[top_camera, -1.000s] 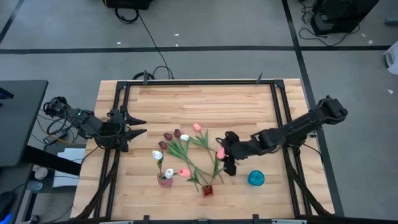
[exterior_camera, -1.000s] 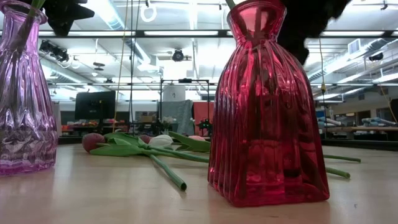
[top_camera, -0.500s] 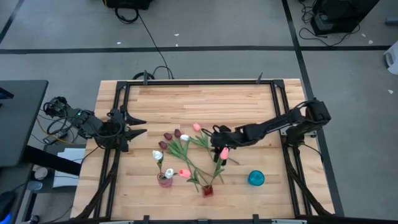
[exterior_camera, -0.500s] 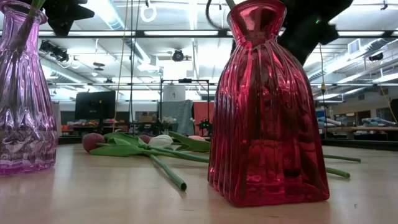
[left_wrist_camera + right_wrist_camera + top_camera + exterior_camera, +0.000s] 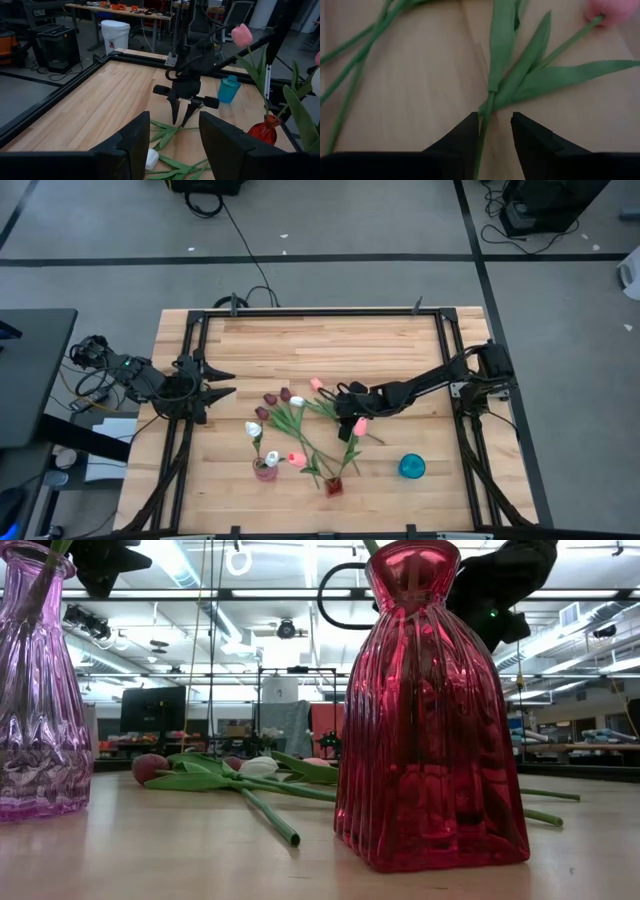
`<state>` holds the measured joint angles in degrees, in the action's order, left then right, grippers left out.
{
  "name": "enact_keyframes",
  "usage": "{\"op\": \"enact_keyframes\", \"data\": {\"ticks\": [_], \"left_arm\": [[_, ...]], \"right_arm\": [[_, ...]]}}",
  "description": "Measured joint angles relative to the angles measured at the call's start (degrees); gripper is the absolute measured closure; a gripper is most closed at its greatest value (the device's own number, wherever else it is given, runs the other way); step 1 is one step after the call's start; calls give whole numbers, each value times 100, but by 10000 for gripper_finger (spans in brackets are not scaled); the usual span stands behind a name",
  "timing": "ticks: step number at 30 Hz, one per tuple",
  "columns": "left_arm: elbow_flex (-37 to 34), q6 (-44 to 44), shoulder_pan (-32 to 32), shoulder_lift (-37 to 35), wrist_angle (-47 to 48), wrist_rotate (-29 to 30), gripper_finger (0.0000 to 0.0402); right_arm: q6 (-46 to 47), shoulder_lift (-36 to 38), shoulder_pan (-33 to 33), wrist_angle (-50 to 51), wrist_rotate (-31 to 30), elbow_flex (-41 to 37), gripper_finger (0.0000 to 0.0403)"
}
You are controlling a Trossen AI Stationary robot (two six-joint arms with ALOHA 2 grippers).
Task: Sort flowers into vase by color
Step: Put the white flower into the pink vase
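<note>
Several tulips lie loose on the table [image 5: 290,408], with maroon, white and pink heads and their stems crossing. One pink tulip [image 5: 317,384] lies with its stem [image 5: 487,107] running between the fingers of my right gripper [image 5: 342,396], which points down and is open. Those fingers stand on either side of the stem [image 5: 182,119]. A red vase [image 5: 333,485] holds an upright pink tulip [image 5: 360,425]. A pink glass vase [image 5: 265,470] holds a white one [image 5: 272,457]. My left gripper [image 5: 212,383] waits open at the table's left edge.
A teal vase [image 5: 412,467] stands near the right front of the table, apart from the flowers. A black frame [image 5: 300,313] borders the table. The low view shows the red vase [image 5: 430,710] close up and the pink glass vase [image 5: 35,690] at its left.
My right gripper has moved from beside the red vase toward the table's far edge and a little left, ending over the loose tulips. The pink tulip it was next to stays standing in the red vase.
</note>
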<state>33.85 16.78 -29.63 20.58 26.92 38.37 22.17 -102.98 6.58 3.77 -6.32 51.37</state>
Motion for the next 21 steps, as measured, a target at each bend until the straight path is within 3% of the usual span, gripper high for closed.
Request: {"op": "enact_keyframes", "data": {"ticks": [11, 16, 21], "left_arm": [[2, 0, 0, 0, 0, 2, 225], [0, 0, 0, 0, -4, 1, 225], [0, -17, 0, -26, -30, 4, 225]], "right_arm": [[126, 1, 20, 535, -26, 10, 387], [273, 310, -95, 912, -9, -7, 384], [174, 1130, -115, 1032, -328, -4, 388]]}}
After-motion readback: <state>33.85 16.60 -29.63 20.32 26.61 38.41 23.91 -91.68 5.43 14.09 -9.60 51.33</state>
